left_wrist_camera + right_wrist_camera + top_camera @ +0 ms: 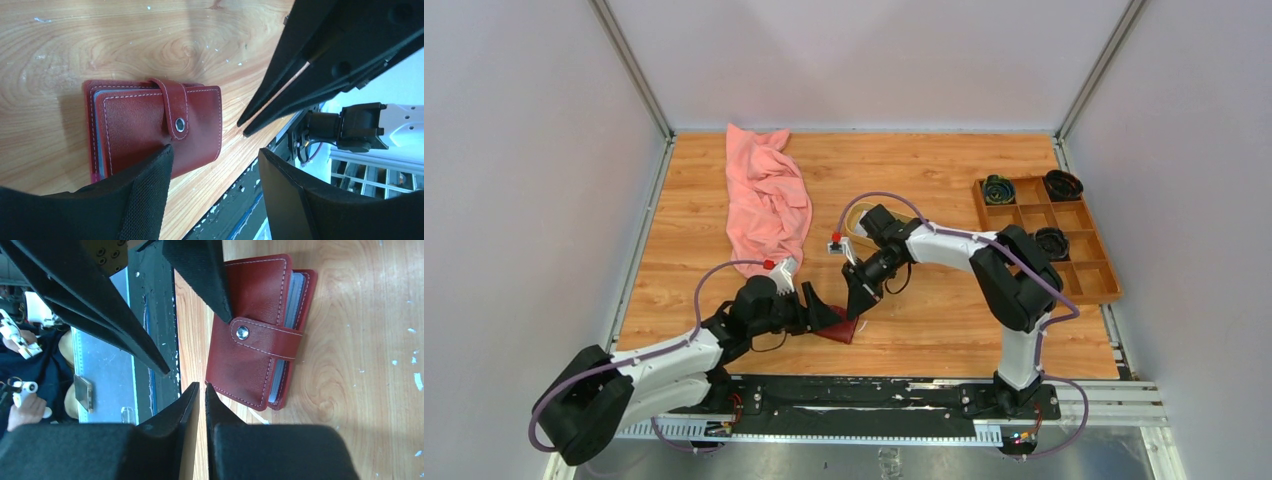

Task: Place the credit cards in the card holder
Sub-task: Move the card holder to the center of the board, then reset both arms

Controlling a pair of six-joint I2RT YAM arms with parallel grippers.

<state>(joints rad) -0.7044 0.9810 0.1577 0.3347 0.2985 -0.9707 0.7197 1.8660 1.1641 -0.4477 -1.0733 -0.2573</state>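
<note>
Pin dark red leather card holder [135, 125] under your released left pincer [214, 152]; slip clenched, empty right pincer [202, 386] beside it under snap strap [267, 337].

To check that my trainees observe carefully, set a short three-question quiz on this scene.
1. True or false: the card holder lies snapped shut on the table.
2. The right end effector is: A) gripping a card, B) nearly shut and empty, C) wide open.
3. Fill in: the ___ end effector stands open beside the holder.
Key: 1 true; 2 B; 3 left end effector.
</note>
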